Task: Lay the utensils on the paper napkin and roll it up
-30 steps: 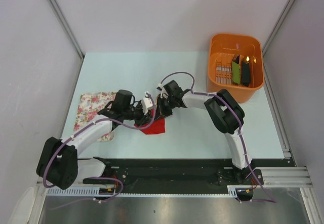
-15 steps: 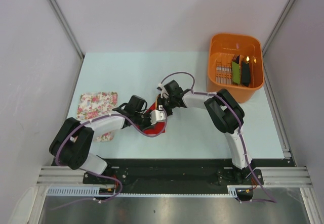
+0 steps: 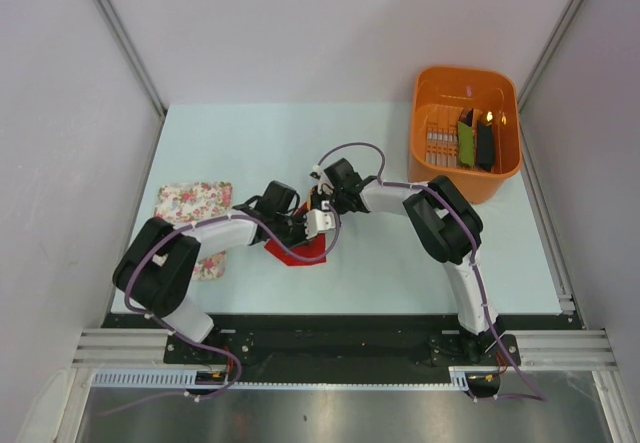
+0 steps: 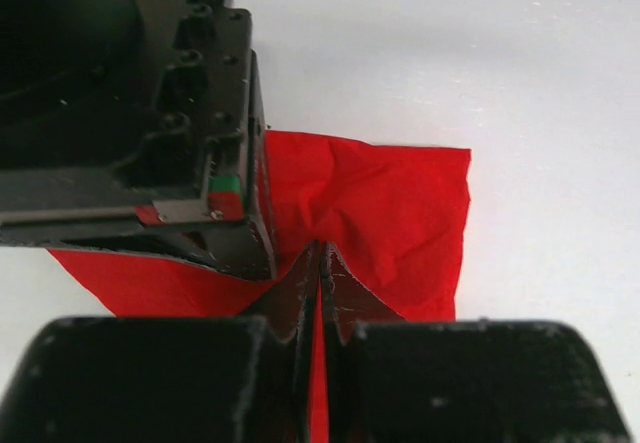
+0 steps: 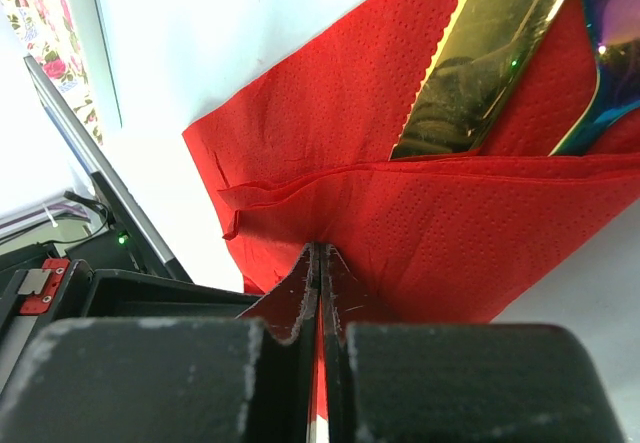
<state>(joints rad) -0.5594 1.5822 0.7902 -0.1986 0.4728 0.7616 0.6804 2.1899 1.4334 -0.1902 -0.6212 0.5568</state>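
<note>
The red paper napkin [image 3: 298, 253] lies crumpled on the table between my two grippers. My left gripper [image 3: 316, 233] [image 4: 322, 250] is low over it, jaws closed with red paper in the slit. My right gripper [image 3: 321, 207] [image 5: 320, 249] is shut on a folded edge of the napkin [image 5: 440, 223]. In the right wrist view a gold knife blade [image 5: 482, 58] and an iridescent blue utensil [image 5: 612, 58] lie on the napkin, partly under its fold. The utensils are hidden in the top view. The right gripper's black body [image 4: 140, 133] fills the upper left of the left wrist view over the napkin [image 4: 390, 213].
A white floral cloth [image 3: 188, 211] lies at the left, also in the right wrist view [image 5: 45, 23]. An orange basket [image 3: 432, 88] at the back right holds a green item [image 3: 466, 141] and a black item [image 3: 485, 143].
My left arm has swung right and its gripper has come down onto the napkin beside the right gripper. The right gripper has stayed in place.
</note>
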